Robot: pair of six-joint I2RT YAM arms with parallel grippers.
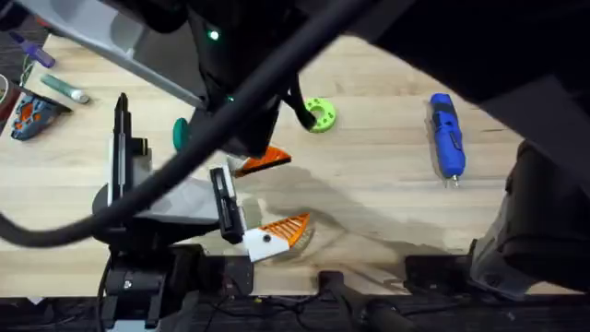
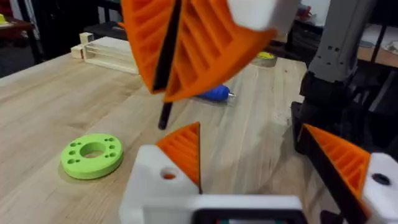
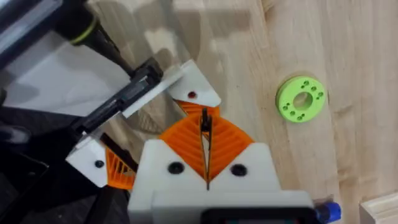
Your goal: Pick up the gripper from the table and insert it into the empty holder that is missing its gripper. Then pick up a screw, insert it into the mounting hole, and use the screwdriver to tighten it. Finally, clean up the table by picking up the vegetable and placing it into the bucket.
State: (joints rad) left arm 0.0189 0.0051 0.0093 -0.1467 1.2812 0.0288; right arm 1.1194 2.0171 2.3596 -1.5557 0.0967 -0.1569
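Observation:
My left gripper (image 2: 252,134) is held open above the table, and its white fingers are the holders. The orange ribbed gripper (image 2: 183,149) sits in the far holder (image 2: 152,186), beside the mounting hole (image 2: 168,175). The other finger (image 2: 348,165) also carries an orange pad. My right gripper (image 3: 206,155) hangs just above that holder (image 3: 196,84), shut on a thin black screw (image 2: 166,93) pointing down. The blue screwdriver (image 1: 446,136) lies at the right. The dark green vegetable (image 1: 182,132) is partly hidden behind the arm. The bucket is partly in view at the left edge.
A lime-green disc (image 1: 320,114) lies behind the holders. A marker (image 1: 64,88) and an orange-grey tool (image 1: 32,115) sit at the far left. Wooden blocks (image 2: 112,53) and a yellow tape roll (image 2: 266,57) lie farther off. The right arm crosses the middle, large and dark.

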